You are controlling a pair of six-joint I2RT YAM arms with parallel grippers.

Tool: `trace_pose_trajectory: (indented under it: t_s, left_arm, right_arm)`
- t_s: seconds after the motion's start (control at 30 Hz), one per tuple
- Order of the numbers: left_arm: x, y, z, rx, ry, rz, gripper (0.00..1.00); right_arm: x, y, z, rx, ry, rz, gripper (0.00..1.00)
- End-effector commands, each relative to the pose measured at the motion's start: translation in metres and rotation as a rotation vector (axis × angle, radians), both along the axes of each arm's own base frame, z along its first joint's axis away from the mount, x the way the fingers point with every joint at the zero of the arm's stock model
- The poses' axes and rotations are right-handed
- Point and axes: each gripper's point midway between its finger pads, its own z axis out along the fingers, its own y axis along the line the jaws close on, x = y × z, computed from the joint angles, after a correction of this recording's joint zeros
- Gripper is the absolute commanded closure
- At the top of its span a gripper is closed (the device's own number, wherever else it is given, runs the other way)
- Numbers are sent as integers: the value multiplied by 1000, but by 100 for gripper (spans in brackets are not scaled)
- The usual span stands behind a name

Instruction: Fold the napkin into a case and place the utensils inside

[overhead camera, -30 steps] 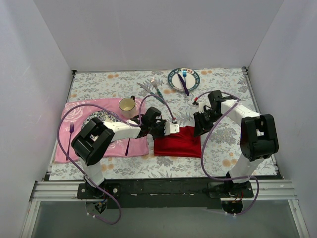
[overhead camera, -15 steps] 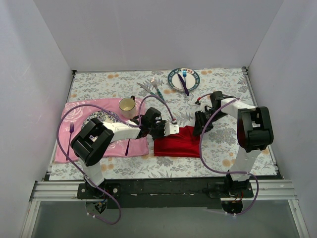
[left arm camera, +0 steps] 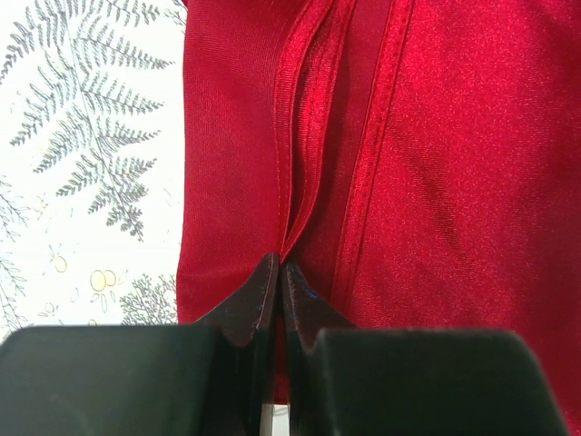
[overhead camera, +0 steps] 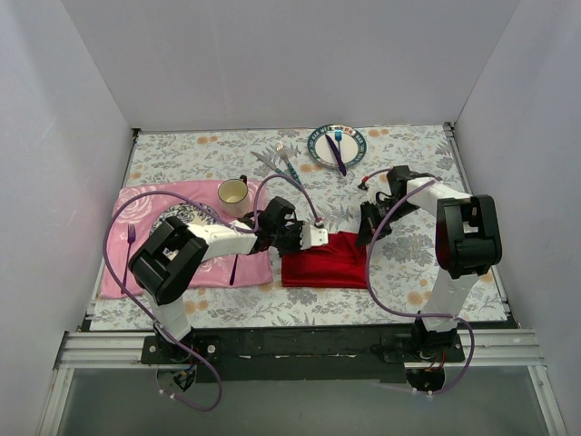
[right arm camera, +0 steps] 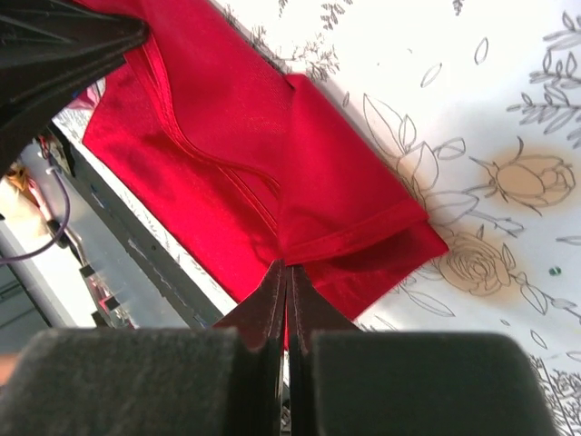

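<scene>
**Left wrist view: shallow bites risking a slipped fold**

Left gripper (left arm camera: 277, 282) is clamping the napkin's (left arm camera: 436, 163) layered hem. Right gripper (right arm camera: 286, 280) is pinching its right edge, near the napkin's back corner. Any uneven pull is risking a layer slipping free.

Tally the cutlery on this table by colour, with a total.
Teal-handled utensils: 2
Blue fork: 1
Purple pieces: 3
Total: 6
</scene>
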Motion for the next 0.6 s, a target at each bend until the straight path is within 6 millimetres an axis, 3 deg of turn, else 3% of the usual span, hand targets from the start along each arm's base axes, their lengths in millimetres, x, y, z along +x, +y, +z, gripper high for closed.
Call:
trace_pose_trajectory:
  t_s: [0.0,0.23,0.57]
  left_arm:
    - [-15,12,8,31,34,3,100]
    - [-23,9,25,-3,42,-25,100]
    - [-53,2,21,15,76,-121,100]
  right_arm:
    - [0,-7,10,-4,-19,41,99]
    - [-7,-16,5,-41,-13,93,99]
    - [-11,-15,-9,-51,16,125,99]
